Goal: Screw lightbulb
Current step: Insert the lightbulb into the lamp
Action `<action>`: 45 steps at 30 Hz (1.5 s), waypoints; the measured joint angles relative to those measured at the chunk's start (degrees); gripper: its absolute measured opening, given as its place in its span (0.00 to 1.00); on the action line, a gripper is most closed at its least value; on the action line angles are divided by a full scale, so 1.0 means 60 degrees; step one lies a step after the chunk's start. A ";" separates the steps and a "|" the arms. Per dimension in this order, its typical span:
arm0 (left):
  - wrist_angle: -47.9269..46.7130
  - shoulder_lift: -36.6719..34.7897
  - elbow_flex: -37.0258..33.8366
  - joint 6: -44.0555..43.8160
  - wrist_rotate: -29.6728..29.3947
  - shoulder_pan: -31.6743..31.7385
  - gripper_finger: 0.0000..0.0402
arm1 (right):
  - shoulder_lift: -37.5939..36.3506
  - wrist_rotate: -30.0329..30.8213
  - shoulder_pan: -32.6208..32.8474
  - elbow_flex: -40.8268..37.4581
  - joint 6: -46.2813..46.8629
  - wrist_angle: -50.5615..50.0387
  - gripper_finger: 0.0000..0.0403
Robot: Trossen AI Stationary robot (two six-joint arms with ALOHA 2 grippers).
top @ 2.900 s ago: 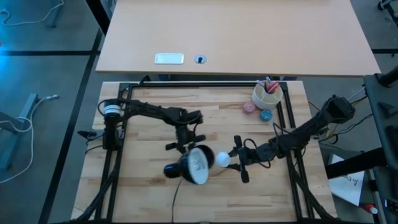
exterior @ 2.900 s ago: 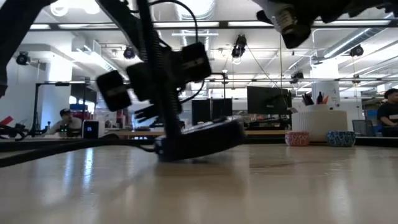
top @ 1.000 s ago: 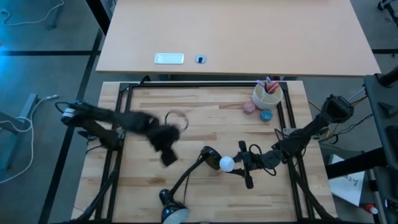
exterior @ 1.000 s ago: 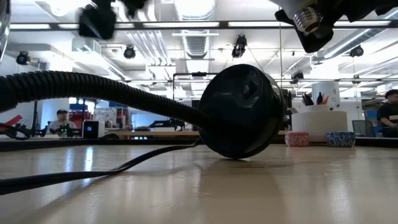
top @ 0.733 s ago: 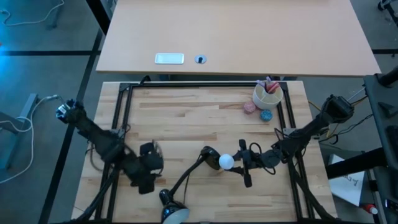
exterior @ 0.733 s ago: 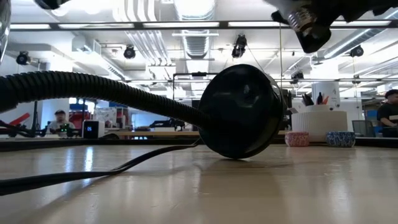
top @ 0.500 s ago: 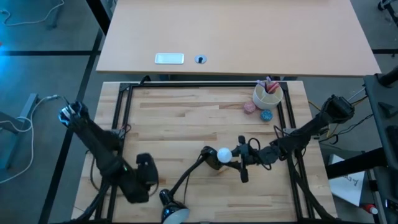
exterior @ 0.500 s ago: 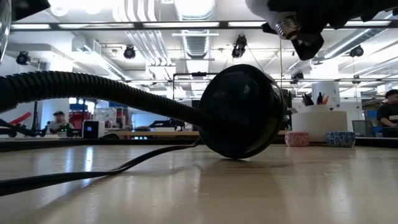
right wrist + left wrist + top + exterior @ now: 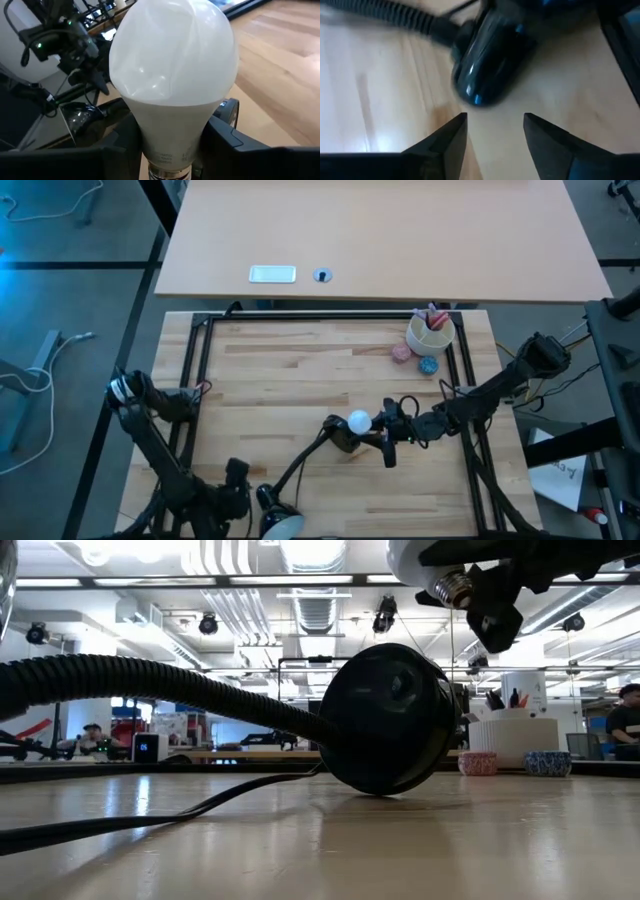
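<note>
Right arm reaches in low from the right edge toward the table's middle, right gripper (image 9: 385,436) clamped on the lightbulb (image 9: 358,421), held off the surface. Left arm is folded down at the near-left corner, left gripper (image 9: 492,131) with fingers apart, holding nothing.

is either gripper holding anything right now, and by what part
The right gripper holds the lightbulb by its narrow neck just above the screw base, globe pointing away. The left gripper is open and holds nothing.
</note>
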 joint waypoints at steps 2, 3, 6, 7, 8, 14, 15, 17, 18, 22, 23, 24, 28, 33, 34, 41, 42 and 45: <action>0.0451 0.0156 -0.0110 0.0630 -0.0388 -0.0016 0.50 | 0.0000 0.0016 0.0000 0.0000 0.0161 0.0004 0.34; 0.0618 0.0197 -0.0167 0.0873 -0.0661 -0.0020 0.52 | 0.0000 0.0020 0.0000 0.0000 0.0231 0.0004 0.34; 0.0764 0.0238 -0.0410 0.1124 -0.1347 -0.0023 0.59 | 0.0000 0.0036 0.0000 0.0000 0.0451 0.0000 0.33; 0.0766 0.0238 -0.0522 0.1130 -0.1419 -0.0023 0.61 | 0.0000 0.0043 0.0000 0.0000 0.0495 -0.0001 0.33; 0.0868 0.0238 -0.0643 0.1155 -0.1440 -0.0023 0.63 | 0.0000 0.0044 -0.0001 0.0000 0.0570 -0.0010 0.33; 0.3378 0.0202 -0.1305 0.2027 -0.1114 -0.0023 0.75 | 0.0000 0.0051 -0.0002 -0.0004 0.0936 -0.0321 0.34; 0.3759 0.0202 -0.1378 0.2211 -0.1072 -0.0023 0.77 | 0.0000 0.0051 -0.0004 -0.0004 0.0972 -0.0368 0.34; 0.4152 0.0199 -0.1429 0.2463 -0.1039 -0.0020 0.79 | 0.0000 0.0055 -0.0005 -0.0004 0.1033 -0.0433 0.33; 0.4122 0.0187 -0.1463 0.2525 -0.1049 0.0023 0.80 | 0.0000 0.0055 -0.0014 -0.0004 0.1039 -0.0436 0.33; 0.4434 0.0187 -0.1796 0.2508 -0.1063 0.0316 0.83 | 0.0000 0.0058 -0.0022 -0.0004 0.1046 -0.0433 0.33; 0.4711 0.0187 -0.1873 0.2529 -0.1031 0.0362 0.84 | 0.0000 0.0058 -0.0022 -0.0004 0.1046 -0.0430 0.33; 0.5048 0.0187 -0.1948 0.2580 -0.1071 0.0380 0.84 | 0.0000 0.0062 -0.0022 -0.0004 0.1050 -0.0433 0.33; 0.6186 0.0263 -0.2025 0.3222 -0.1136 0.0428 0.84 | 0.0000 0.0063 -0.0022 -0.0004 0.1023 -0.0456 0.33; 0.6553 0.0775 -0.2029 0.3335 -0.1326 0.0560 0.84 | 0.0000 0.0066 -0.0040 -0.0004 0.0999 -0.0492 0.34; 0.6599 0.0910 -0.2029 0.3311 -0.1334 0.0595 0.84 | 0.0000 0.0063 -0.0040 -0.0004 0.0996 -0.0493 0.34; 0.6670 0.1641 -0.1501 0.3208 -0.1406 0.0680 0.84 | 0.0000 0.0056 -0.0044 -0.0004 0.0959 -0.0567 0.34; 0.6667 0.1723 -0.1433 0.3193 -0.1409 0.0684 0.84 | 0.0000 0.0058 -0.0044 -0.0004 0.0959 -0.0581 0.34; 0.6682 0.1920 -0.1289 0.3172 -0.1445 0.0715 0.84 | 0.0000 0.0058 -0.0044 -0.0004 0.0959 -0.0687 0.34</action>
